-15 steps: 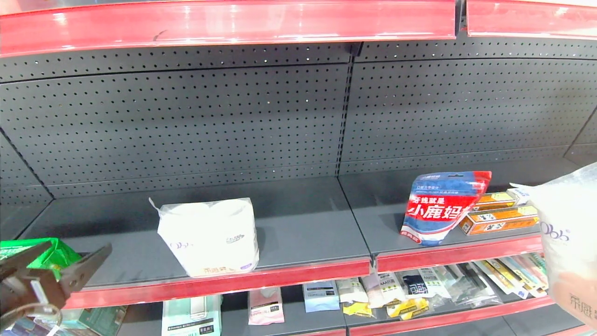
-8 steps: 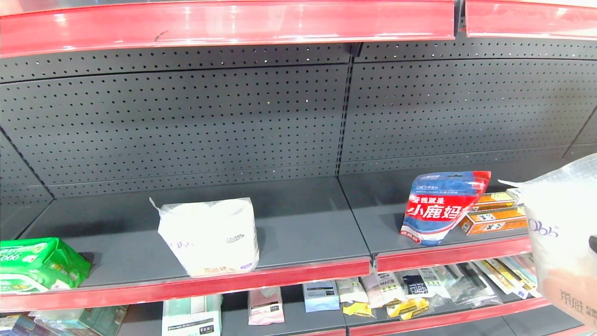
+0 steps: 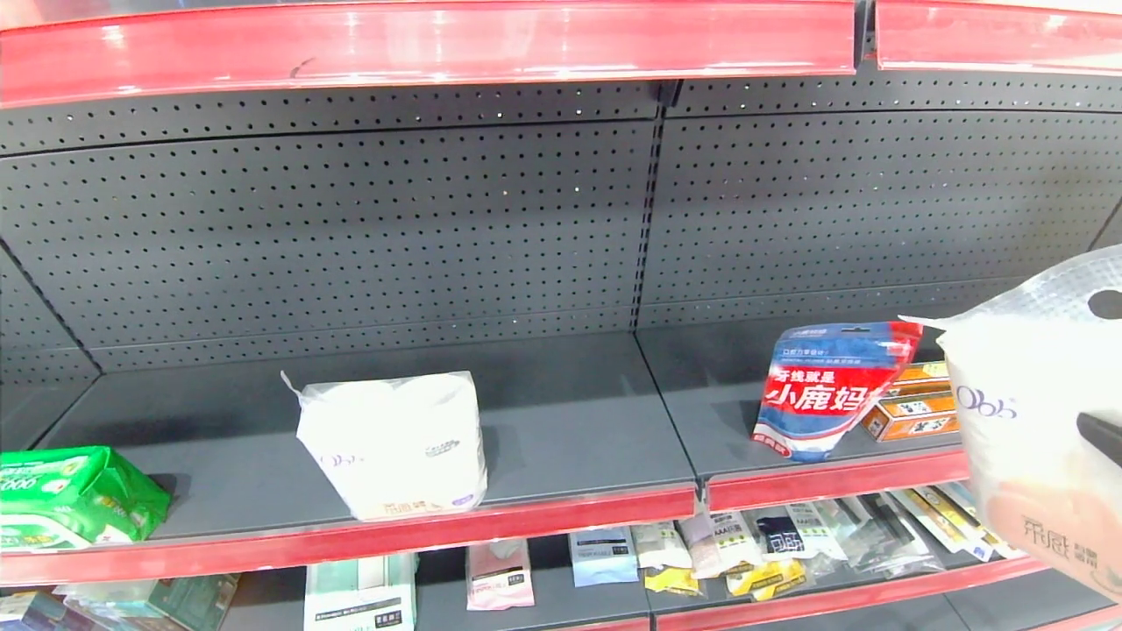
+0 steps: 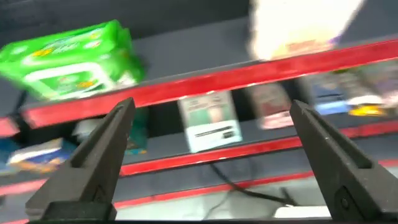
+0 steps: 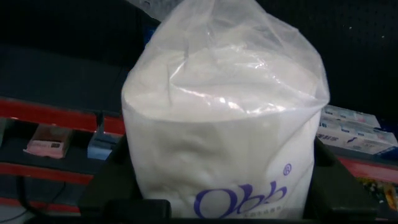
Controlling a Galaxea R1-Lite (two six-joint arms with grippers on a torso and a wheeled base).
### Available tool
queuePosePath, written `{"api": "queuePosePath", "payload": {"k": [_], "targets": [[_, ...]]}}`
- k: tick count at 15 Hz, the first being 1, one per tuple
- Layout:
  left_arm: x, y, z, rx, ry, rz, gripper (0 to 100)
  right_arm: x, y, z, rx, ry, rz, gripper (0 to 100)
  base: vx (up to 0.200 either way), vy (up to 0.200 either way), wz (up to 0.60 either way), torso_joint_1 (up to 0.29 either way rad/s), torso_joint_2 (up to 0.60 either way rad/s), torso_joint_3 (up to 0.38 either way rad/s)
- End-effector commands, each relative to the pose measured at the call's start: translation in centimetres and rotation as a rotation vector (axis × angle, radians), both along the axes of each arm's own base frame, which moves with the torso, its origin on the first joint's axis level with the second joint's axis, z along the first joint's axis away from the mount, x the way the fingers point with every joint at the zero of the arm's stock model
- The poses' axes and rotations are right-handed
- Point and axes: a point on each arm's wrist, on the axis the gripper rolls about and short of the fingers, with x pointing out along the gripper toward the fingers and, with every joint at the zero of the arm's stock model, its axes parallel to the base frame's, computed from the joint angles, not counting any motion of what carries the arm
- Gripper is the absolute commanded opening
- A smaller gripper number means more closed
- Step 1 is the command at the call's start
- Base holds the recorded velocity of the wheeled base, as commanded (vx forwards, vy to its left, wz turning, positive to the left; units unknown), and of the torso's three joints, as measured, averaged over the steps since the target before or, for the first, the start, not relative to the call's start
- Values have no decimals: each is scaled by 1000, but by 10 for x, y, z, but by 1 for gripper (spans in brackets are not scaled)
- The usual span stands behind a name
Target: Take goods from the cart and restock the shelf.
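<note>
A white tissue pack in clear wrap [image 3: 1034,421] hangs at the far right, in front of the shelf's red edge, with one dark finger [image 3: 1103,436] against its side. In the right wrist view my right gripper [image 5: 227,190] is shut on this pack [image 5: 224,118], a finger on each side. My left gripper [image 4: 211,130] is open and empty, below and in front of the shelf's left end. A green pack [image 3: 74,495] [image 4: 71,59] lies at the left end of the grey shelf [image 3: 570,412]. A second white tissue pack [image 3: 394,443] stands left of centre.
A red and blue pouch [image 3: 828,390] leans on orange boxes [image 3: 912,412] on the shelf's right section. Bare room lies between the standing white pack and the pouch. The lower shelf [image 3: 578,605] holds several small packets. A red-lipped shelf [image 3: 438,39] hangs overhead.
My left gripper drew back from the green pack and dropped out of the head view at lower left. The pack in my right gripper rose and shifted left.
</note>
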Motion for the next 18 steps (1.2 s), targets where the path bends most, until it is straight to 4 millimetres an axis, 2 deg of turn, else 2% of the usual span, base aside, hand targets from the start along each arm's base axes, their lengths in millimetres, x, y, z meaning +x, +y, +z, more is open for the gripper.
{"api": "queuePosePath", "payload": {"k": [1, 8, 12, 14, 16, 18], "targets": [[-3, 1, -15, 33, -17, 7, 100, 1, 0, 4, -1, -10, 6, 0, 0, 0, 600, 2, 2, 2], [-2, 0, -18, 63, -4, -7, 100, 5, 3, 5, 7, -3, 45, 0, 0, 0, 600, 7, 3, 0], [-2, 0, -18, 62, -4, -6, 100, 13, 5, 18, 39, -16, 125, 0, 0, 0, 0, 0, 0, 0], [-2, 0, -18, 53, -3, -2, 100, 25, 6, 23, 68, 5, 169, 0, 0, 0, 0, 0, 0, 0], [2, 0, -23, -61, -34, 30, 100, 61, 15, 30, 98, 37, 245, 0, 0, 0, 0, 0, 0, 0], [12, 0, -28, -142, -157, 84, 100, 82, 22, 25, 131, 51, 279, 0, 0, 0, 0, 0, 0, 0]]}}
